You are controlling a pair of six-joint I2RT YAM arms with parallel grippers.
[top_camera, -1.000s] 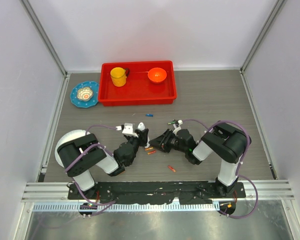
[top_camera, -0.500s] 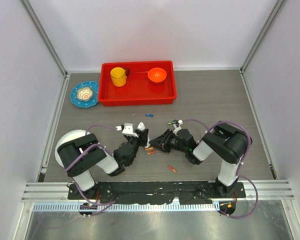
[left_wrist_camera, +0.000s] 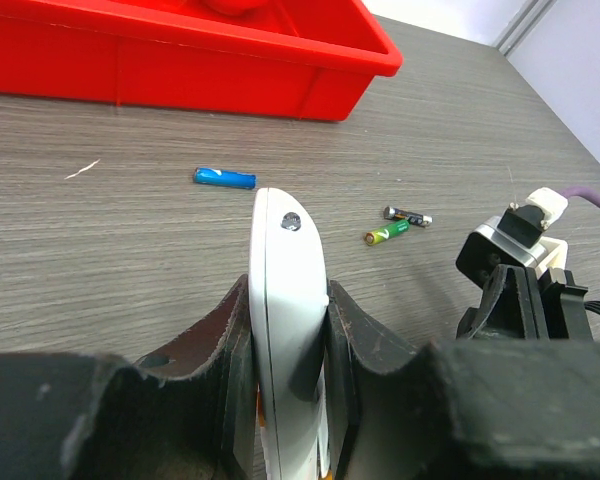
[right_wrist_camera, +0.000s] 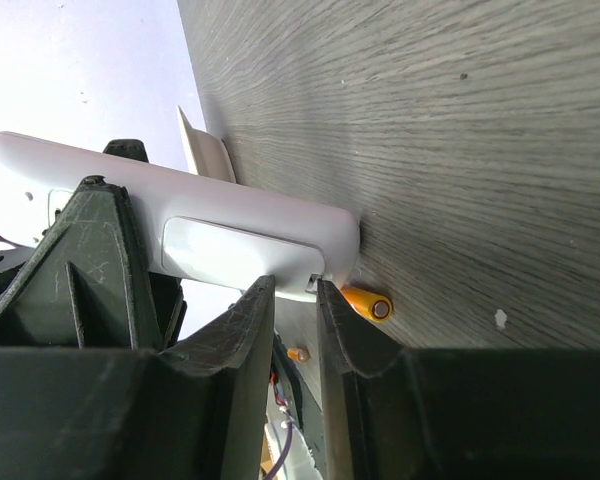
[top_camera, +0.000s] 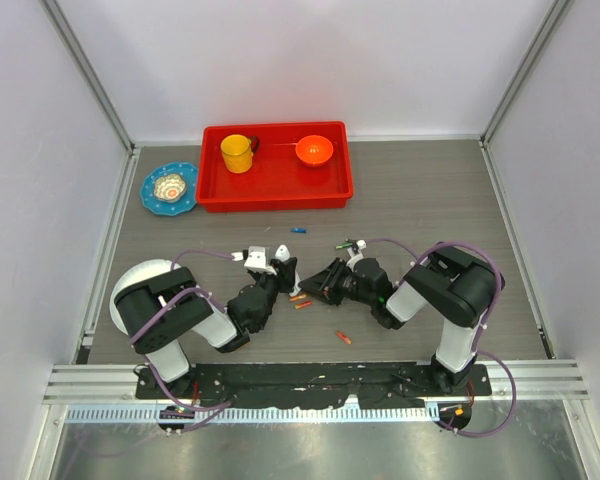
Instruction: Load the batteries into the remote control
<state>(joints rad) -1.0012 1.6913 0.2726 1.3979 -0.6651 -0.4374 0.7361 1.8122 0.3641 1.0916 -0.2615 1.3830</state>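
Observation:
The remote control, a slim white oblong, stands on edge just above the table with my left gripper shut on its sides. In the right wrist view the remote control lies across the frame, its inset back cover facing me. My right gripper has its tips against the cover's lower edge, jaws a narrow gap apart with nothing between them. Orange batteries lie under the remote. A blue battery, a green one and a dark one lie beyond. Both grippers meet mid-table.
A red tray at the back holds a yellow cup and an orange bowl. A blue plate sits left of it. A white round plate lies by the left arm. One red battery lies near the front.

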